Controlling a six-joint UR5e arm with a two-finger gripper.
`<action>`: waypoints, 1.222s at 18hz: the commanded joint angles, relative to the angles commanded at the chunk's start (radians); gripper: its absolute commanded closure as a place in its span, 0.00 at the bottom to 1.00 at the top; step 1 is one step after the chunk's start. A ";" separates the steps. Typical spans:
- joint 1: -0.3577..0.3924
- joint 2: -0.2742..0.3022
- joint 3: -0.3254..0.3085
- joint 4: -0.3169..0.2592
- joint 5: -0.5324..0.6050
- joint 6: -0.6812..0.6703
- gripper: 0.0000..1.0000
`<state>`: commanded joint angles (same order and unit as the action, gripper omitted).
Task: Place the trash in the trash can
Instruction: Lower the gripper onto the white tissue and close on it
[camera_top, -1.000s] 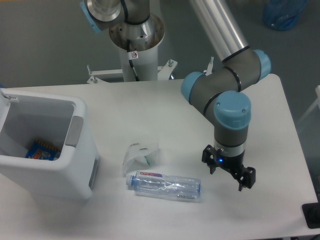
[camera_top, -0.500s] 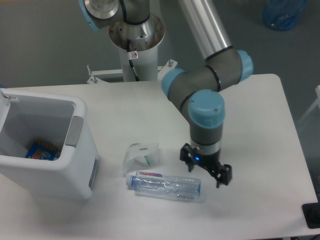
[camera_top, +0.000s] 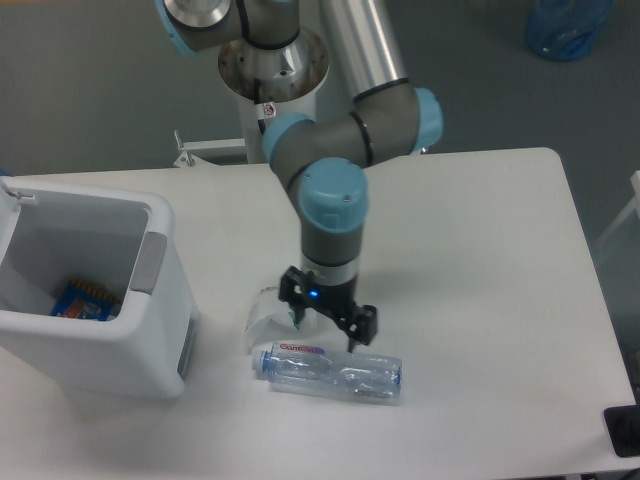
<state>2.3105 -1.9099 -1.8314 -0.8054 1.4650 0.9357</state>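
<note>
The arm is travelling leftward across the table (camera_top: 500, 250), away from its right edge and toward the middle of the front half. The gripper (camera_top: 328, 321), jaws spread, is now hanging directly above the bottle (camera_top: 330, 370) and partly covering the wrapper (camera_top: 262, 312), no longer beside the bottle's right end.

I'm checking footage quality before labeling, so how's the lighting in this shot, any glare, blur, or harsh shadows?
Camera view: lighting is even and soft, with only faint shadows beside the trash can and under the bottle. The bottle's clear plastic shows small highlights but no strong glare. The gripper, open above the wrapper, looks slightly soft. The image is generally low in sharpness, and the white table is bright.
</note>
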 joint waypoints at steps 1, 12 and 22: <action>-0.022 0.009 -0.012 0.000 0.000 0.000 0.00; -0.040 -0.067 -0.028 -0.006 0.008 0.092 0.08; 0.033 -0.051 -0.026 -0.086 0.011 0.100 1.00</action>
<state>2.3439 -1.9605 -1.8577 -0.8911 1.4757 1.0354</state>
